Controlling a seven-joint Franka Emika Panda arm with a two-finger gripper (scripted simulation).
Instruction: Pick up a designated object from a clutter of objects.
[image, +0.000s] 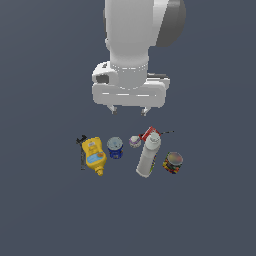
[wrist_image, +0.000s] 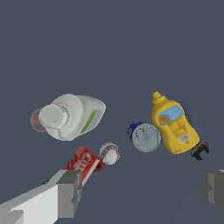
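Task not started: red box not yet grasped, lies between white bottle and purple-white cup. Gripper hangs above clutter, fingers spread, empty. Left: descend, pinch, lift.

Box behind bottle, cup beside it, can at exterior view's right
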